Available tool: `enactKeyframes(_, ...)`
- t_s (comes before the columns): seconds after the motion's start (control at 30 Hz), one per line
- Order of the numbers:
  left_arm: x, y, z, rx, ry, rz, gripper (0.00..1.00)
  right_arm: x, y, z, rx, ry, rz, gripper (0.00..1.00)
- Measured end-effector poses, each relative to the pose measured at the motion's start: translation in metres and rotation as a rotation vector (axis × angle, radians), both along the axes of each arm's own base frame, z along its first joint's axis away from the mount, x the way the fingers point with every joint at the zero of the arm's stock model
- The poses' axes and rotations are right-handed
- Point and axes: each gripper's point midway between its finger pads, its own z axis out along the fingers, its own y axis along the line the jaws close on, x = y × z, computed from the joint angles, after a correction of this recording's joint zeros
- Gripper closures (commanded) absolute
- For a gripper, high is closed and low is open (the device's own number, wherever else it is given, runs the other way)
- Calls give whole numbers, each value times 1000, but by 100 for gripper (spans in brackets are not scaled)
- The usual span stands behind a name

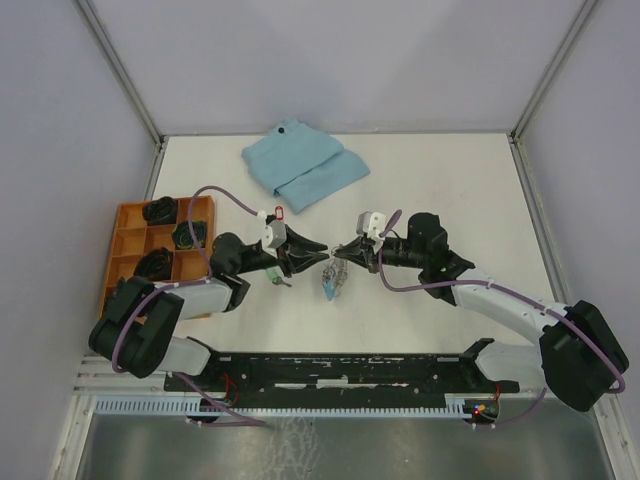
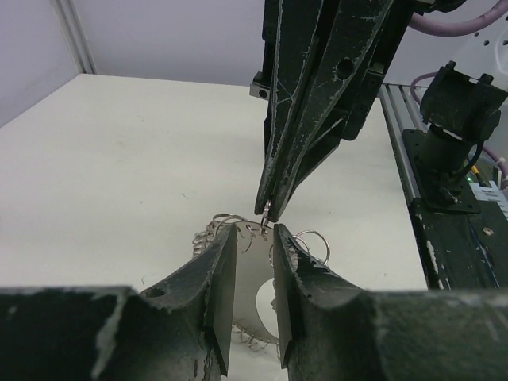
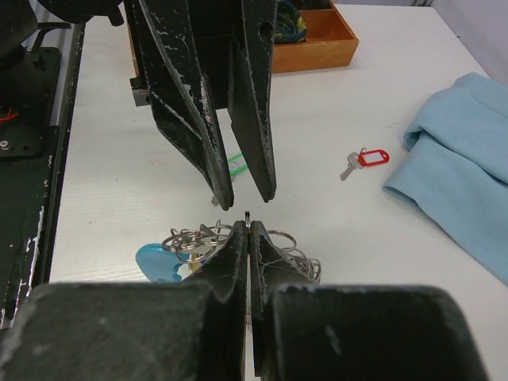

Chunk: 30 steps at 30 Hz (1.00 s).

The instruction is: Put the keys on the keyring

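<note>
Right end effector [image 3: 248,226] tight on tangled silver keyring [image 3: 190,238], left end effector [image 3: 246,198] nearly shut.

Two-armed rig at the surface: the left arm [image 1: 195,298] and right arm [image 1: 505,305] wear pale grey shells between bulky black joints. Each is trailed by a looping purple cable [image 2: 463,27] and mounted on a black base rail [image 1: 350,365] scraped white in patches. The left pincer [image 3: 246,201] and right pincer [image 2: 268,209] are long black tapered wedges, edges chipped and speckled white, with a round hole [image 2: 343,70] bored through one finger. A white camera block [image 1: 372,222] tops each wrist.
</note>
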Motion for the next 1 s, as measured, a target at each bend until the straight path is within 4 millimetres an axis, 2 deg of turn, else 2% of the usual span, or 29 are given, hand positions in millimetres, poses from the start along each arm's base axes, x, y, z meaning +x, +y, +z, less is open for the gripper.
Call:
enactKeyframes(0.4,0,-6,-4,35,-2,-56,73,-2,1,3,11,-8,16,99)
enactKeyframes(0.83,1,-14,-11,51,22,-95,85,-2,2,3,15,-4,27,99)
enactKeyframes(0.9,1,-14,-10,50,20,-98,88,-2,3,1,13,3,29,99)
enactKeyframes(1.0,0,-15,-10,51,19,-106,97,-2,3,1,16,4,33,99)
